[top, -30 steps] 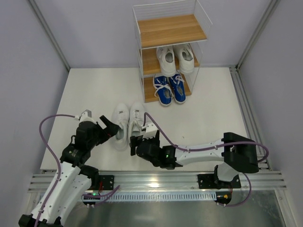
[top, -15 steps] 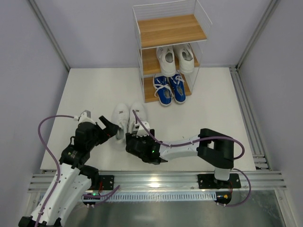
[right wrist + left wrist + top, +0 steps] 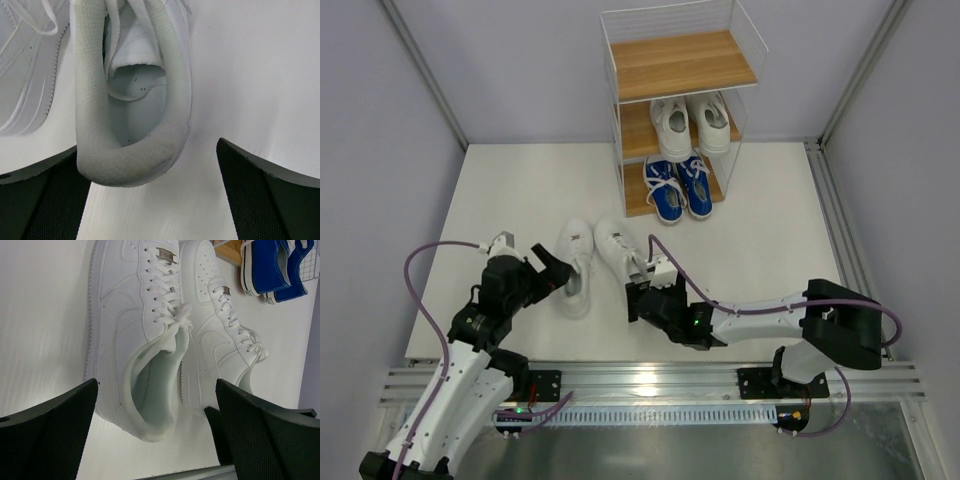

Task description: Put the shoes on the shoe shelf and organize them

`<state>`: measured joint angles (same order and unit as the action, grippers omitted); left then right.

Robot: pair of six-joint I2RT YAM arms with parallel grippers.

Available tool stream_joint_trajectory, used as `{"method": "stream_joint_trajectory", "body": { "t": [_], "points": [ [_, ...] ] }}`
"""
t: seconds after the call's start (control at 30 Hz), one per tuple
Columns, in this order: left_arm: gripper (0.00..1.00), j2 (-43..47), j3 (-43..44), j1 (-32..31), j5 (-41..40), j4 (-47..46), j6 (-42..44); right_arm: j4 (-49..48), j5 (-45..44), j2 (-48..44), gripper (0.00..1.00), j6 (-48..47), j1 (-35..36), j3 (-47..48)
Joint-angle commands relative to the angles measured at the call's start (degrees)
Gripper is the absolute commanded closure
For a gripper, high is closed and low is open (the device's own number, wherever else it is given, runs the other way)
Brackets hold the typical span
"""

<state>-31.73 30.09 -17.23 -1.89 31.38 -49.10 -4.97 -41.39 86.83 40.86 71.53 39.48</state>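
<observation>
Two white sneakers lie on the table: the left one (image 3: 574, 262) and the right one (image 3: 615, 245), toes toward the shoe shelf (image 3: 680, 60). The shelf's middle board holds a white pair (image 3: 690, 122) and its bottom board a blue pair (image 3: 678, 185); the top board is bare. My left gripper (image 3: 555, 272) is open and raised at the left sneaker's left side. My right gripper (image 3: 638, 290) is open, and the right sneaker's heel collar (image 3: 132, 150) sits between its fingers, close to the left finger (image 3: 40, 200).
In the left wrist view the right sneaker (image 3: 220, 335) lies against the left one, with the blue pair (image 3: 270, 265) beyond. Grey walls close in the white table (image 3: 770, 240) on three sides. A metal rail (image 3: 650, 380) runs along the near edge.
My right arm has swung to the right and its gripper now sits behind the right sneaker's heel; that sneaker's heel has shifted right. My left arm has not moved.
</observation>
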Motion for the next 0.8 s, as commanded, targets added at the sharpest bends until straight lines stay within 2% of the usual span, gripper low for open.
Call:
{"method": "stream_joint_trajectory", "body": {
  "t": [0.0, 0.1, 0.23, 0.37, 0.63, 0.77],
  "points": [
    [0.0, -1.1, 0.1, 0.3, 0.7, -3.0, 0.1, -6.2, 3.8, -4.2, 0.0, -15.0, -1.1, -4.8],
    [0.0, -1.6, 0.3, 0.3, 0.9, -3.3, 0.0, -8.5, 9.1, -7.8, 0.0, -21.0, -4.1, -7.8],
    [0.0, -1.3, 0.5, 0.3, 0.7, -3.0, 0.1, -10.5, 20.3, -13.1, 0.0, -24.4, -11.9, -11.7],
    [0.0, -1.5, 0.4, 0.2, 0.7, -3.3, -0.2, -11.8, 25.5, -14.3, 0.0, -25.9, -12.3, -11.5],
    [0.0, -2.2, 0.7, 0.3, 0.8, -3.3, 0.2, -21.7, 34.8, -11.9, 0.0, -25.5, -11.9, -10.8],
    [0.0, -2.6, 0.7, 0.3, 0.7, -3.5, 0.2, -20.7, 33.0, -8.4, 0.0, -25.9, -11.7, -7.2]
  ]
}}
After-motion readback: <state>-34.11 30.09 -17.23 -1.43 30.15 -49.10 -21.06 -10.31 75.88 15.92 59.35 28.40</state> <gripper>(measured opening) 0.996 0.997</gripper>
